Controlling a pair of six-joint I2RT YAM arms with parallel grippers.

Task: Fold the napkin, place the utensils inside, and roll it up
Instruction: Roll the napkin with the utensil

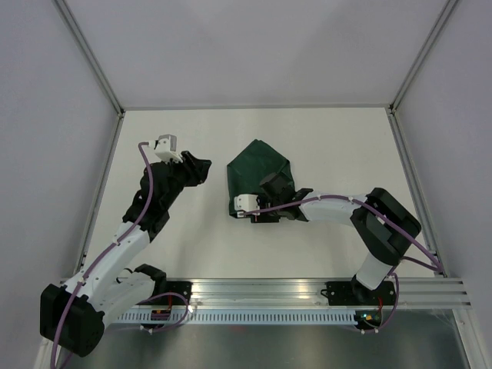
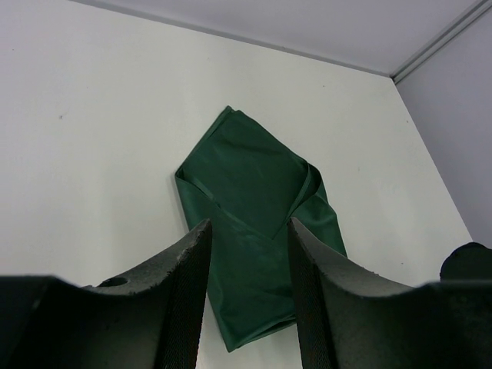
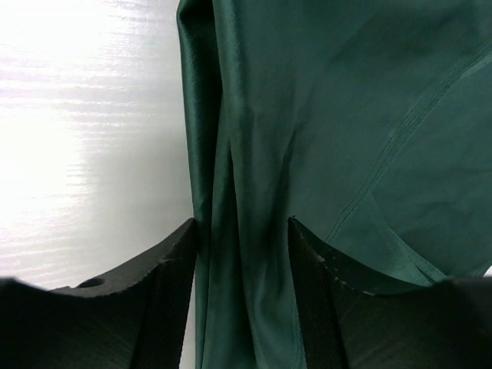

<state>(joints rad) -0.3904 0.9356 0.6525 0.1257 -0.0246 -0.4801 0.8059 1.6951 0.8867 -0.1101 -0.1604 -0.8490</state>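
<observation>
White tabletop (image 1: 330, 146) is bounded by pale walls. Over the near part of the folded green napkin (image 1: 257, 163), the right gripper (image 1: 270, 187) is lowered, jaws parted astride a cloth ridge. Beside the napkin, apart from it, the left gripper (image 1: 201, 169) is held half-wide and empty.

I see a robot lab cell: a white counter (image 1: 330, 146) boxed by pale panels (image 1: 254, 46), with an aluminium mounting rail (image 1: 269, 290) at 6 o'clock.

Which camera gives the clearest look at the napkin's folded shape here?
Left wrist: the napkin shows nearly whole, folds and hems distinct. Top external shows it small and partly covered. Right wrist shows only a close patch.
</observation>
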